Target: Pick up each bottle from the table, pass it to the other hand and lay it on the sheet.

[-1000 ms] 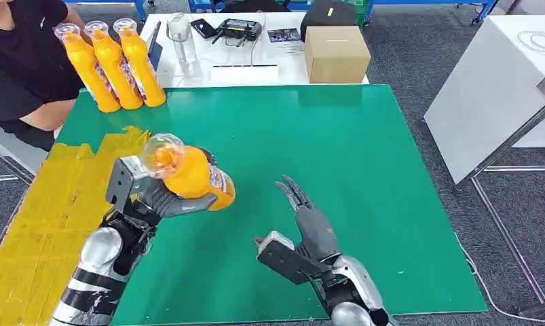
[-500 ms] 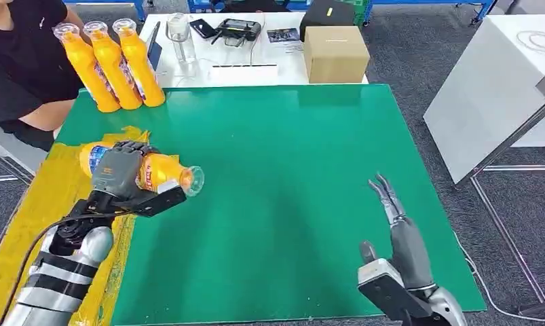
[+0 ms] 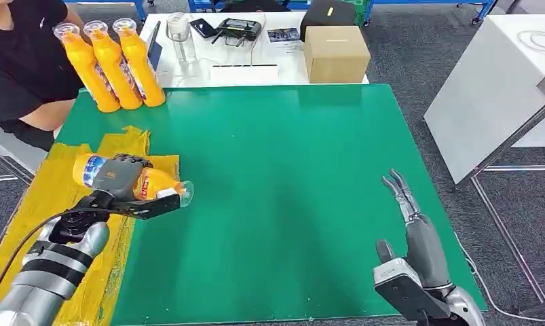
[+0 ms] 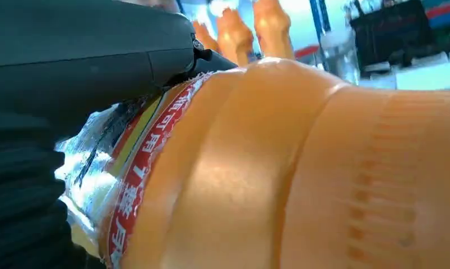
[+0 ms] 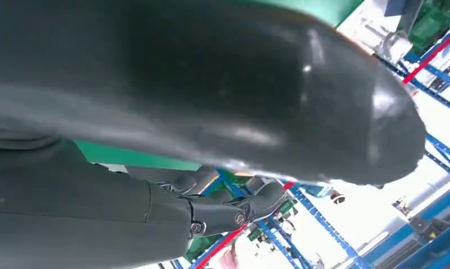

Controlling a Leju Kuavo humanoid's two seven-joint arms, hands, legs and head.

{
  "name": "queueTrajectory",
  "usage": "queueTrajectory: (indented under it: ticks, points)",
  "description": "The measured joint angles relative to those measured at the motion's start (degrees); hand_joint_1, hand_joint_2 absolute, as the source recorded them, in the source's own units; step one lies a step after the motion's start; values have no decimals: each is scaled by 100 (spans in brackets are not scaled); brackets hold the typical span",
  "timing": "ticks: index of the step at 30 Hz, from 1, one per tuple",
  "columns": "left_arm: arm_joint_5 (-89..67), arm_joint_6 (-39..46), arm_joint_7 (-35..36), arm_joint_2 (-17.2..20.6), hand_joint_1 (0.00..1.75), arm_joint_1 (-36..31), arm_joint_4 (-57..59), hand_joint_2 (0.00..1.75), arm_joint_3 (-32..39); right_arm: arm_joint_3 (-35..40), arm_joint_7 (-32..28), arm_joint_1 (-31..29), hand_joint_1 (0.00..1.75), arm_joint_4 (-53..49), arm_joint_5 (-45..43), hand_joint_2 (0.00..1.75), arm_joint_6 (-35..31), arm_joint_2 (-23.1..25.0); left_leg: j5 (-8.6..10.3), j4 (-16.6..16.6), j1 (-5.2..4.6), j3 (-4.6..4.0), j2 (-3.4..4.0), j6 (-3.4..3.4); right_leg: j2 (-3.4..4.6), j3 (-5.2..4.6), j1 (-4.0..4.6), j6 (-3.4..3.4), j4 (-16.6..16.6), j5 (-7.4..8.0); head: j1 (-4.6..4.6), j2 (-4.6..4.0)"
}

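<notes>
My left hand grips an orange bottle that lies on its side over the yellow sheet, cap end pointing toward the green mat. Up close in the left wrist view, the bottle shows its orange body and red label against my dark fingers. Three more orange bottles stand upright at the mat's far left corner. My right hand is at the near right of the mat, fingers straight and apart, holding nothing; its thumb looms large in the right wrist view.
The green mat covers the table. Behind it stands a white table with a cardboard box, a clear cup and small devices. A person in a black shirt sits at the far left. Another white table stands to the right.
My left hand swung the bottle from upright over the mat to lying on its side, down over the yellow sheet. My right hand drew back to the near right, empty.
</notes>
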Motion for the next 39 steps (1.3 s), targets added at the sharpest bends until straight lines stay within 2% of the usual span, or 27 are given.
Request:
queueTrajectory:
  ticks: [15, 16, 31, 32, 39]
  points:
    - [371, -627, -236, 312, 175, -513, 1228, 175, -454, 26, -57, -511, 0, 175, -137, 0, 212, -4, 1, 0, 0, -1, -1, 0, 0, 2, 0, 0, 2, 0, 0, 0]
    - [393, -651, -253, 323, 0, -522, 1259, 175, -465, 31, -59, -528, 0, 190, -144, 0, 219, -4, 1, 0, 0, -1, -1, 0, 0, 1, 0, 0, 2, 0, 0, 0]
    - [728, -1101, -328, 581, 0, -819, 1388, 175, -649, 90, -90, -988, 0, 367, -221, 0, 317, -4, 3, 0, 1, -1, -2, 0, -1, 3, 1, 0, 3, 1, 0, 0]
    - [730, -1108, -328, 596, 0, -830, 1388, 0, -660, 96, -96, -1009, 0, 372, -221, 0, 317, -2, 2, 0, 1, -1, -2, 0, -1, 3, 1, 0, 3, 1, 0, 0]
    - [1067, -1226, -387, 780, 0, -858, 1204, 0, -712, 107, -129, -1144, 0, 376, -212, 0, 312, -2, 2, 0, 1, -1, -4, 0, -2, 3, 1, 0, 3, 0, -2, 0]
